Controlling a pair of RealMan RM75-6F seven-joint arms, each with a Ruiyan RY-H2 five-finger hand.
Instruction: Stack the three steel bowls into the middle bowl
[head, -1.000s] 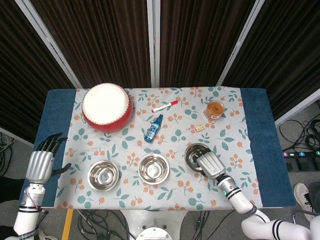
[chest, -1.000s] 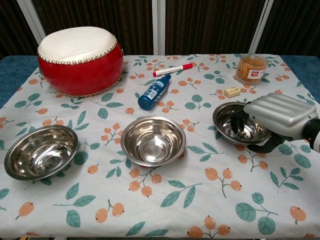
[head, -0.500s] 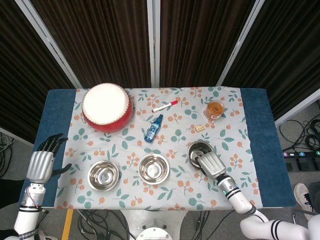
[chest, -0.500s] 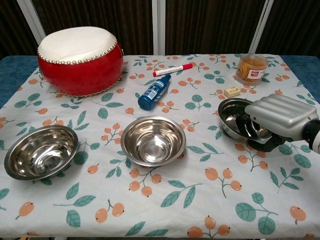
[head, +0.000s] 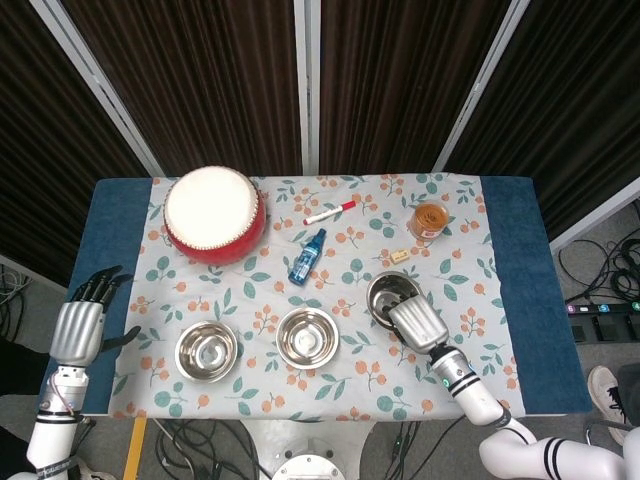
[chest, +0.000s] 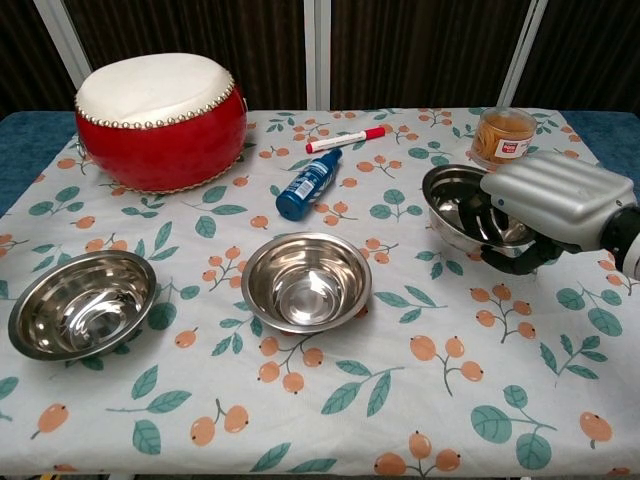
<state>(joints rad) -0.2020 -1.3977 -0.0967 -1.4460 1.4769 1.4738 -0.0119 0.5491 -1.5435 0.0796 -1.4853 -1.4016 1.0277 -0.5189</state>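
Presently held: right steel bowl (chest: 470, 208), gripped at its right rim by the right hand (chest: 555, 205), whose fingers (chest: 488, 216) curl down inside the bowl with the thumb under the outer wall; the bowl is tilted, mouth turned toward the hand, and appears raised off the cloth at the right of the worktop (head: 515, 250). Middle steel bowl (chest: 306, 281): upright on the floral cloth, near centre, untouched. Left steel bowl (chest: 82, 303): upright, near left, untouched. Left hand (head: 82, 322): off the worktop's left edge, fingers loosely spread and holding nothing. Other items: red drum (chest: 160, 120) far left; blue bottle (chest: 309, 183) lying near far centre; red marker (chest: 346, 139) beyond it; amber jar (chest: 503, 136) far right.
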